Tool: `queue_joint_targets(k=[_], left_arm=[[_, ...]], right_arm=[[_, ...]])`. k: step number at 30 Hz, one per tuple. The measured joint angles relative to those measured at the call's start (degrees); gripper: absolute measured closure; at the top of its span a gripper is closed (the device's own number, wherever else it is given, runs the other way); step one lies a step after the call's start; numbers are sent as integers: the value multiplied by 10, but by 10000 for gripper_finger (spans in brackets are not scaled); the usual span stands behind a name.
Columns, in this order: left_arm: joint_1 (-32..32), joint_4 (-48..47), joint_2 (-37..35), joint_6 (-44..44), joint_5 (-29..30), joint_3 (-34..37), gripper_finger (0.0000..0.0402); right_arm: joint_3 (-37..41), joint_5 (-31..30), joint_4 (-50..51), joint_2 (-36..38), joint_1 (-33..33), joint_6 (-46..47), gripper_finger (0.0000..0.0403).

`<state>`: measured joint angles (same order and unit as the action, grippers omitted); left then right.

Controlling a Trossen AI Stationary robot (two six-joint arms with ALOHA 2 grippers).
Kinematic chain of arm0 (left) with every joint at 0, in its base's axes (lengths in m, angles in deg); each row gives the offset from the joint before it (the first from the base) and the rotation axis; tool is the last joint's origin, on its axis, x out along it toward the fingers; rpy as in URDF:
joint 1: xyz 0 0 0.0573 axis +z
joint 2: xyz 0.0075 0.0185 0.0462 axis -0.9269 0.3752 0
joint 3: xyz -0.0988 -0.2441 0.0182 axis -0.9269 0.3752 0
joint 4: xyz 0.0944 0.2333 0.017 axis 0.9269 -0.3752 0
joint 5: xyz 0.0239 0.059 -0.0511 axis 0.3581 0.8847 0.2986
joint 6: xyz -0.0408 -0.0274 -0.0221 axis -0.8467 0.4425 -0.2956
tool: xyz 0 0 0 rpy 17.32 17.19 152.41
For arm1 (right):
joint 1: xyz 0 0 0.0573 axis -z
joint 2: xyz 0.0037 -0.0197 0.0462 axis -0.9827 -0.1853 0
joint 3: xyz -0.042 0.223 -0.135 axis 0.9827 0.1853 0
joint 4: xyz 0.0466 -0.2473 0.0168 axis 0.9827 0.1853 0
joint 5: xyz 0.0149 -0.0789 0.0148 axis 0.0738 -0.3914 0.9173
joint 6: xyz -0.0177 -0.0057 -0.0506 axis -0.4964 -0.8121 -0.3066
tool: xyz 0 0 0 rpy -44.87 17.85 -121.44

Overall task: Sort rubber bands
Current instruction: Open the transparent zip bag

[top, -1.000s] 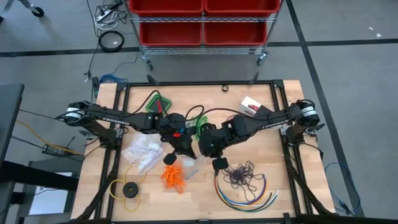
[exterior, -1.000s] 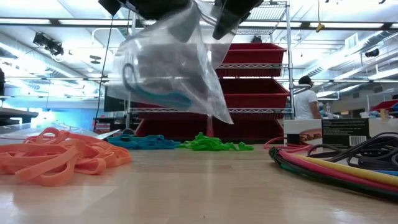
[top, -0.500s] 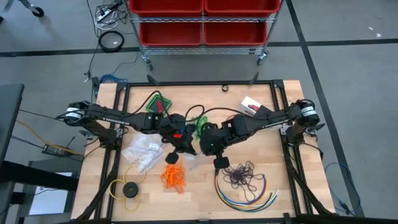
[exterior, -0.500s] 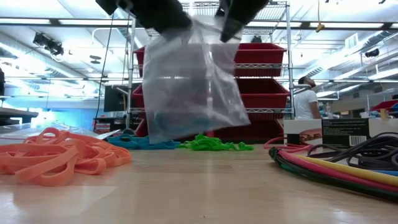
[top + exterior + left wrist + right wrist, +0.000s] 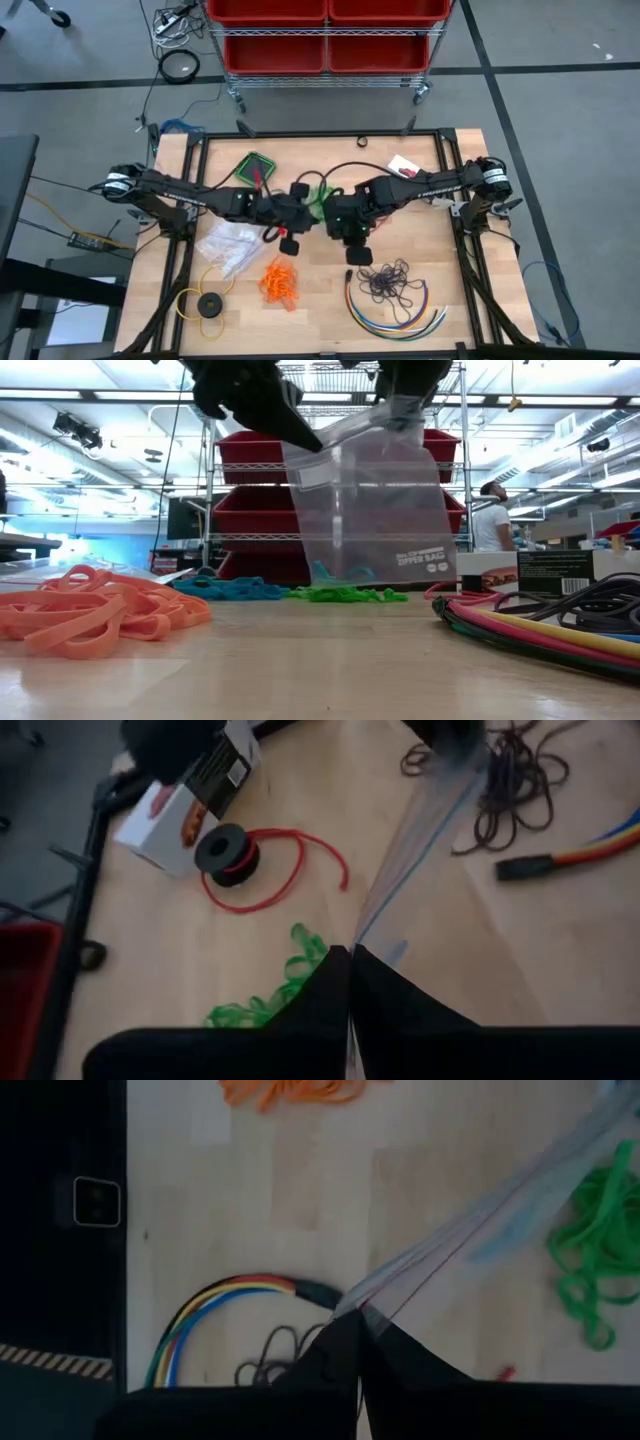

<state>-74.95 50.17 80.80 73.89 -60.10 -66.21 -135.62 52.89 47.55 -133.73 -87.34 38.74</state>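
Fingers of the left gripper (image 5: 349, 982) and of the right gripper (image 5: 360, 1342) are both pinched tight on the top edge of a clear zipper bag (image 5: 370, 510), which hangs between them above the middle of the table (image 5: 440, 250) with a few blue bands in its bottom. Below and around it the rubber bands lie in separate bunches: orange rubber bands (image 5: 279, 283) toward the front, green rubber bands (image 5: 345, 594) and blue rubber bands (image 5: 228, 588) farther back in the low view, and dark purple rubber bands (image 5: 390, 281) at the front right, just inside the curved multicoloured cables (image 5: 395, 317).
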Motion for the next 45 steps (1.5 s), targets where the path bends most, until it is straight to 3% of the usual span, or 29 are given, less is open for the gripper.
queue_joint_targets(k=[7,16,21,24,26,31,35,45], left_arm=[[-54,27,0,65,57,0,383],[-97,110,0,118,67,0,382],[-94,61,-4,70,253,0,382],[-90,19,-5,43,266,0,382],[-94,19,-5,36,254,1,382],[-94,89,-5,29,113,1,382],[-93,141,-5,31,39,1,382],[-68,142,36,-6,-30,1,382]], right_arm=[[0,-12,23,0,9,14,403],[0,-45,38,0,10,20,403],[1,-82,93,0,10,34,403],[5,-84,92,-1,11,40,403],[5,-80,86,-1,11,40,403],[5,-65,36,-1,11,35,403],[5,-61,19,-1,11,38,403],[5,-93,-52,-1,13,37,403]])
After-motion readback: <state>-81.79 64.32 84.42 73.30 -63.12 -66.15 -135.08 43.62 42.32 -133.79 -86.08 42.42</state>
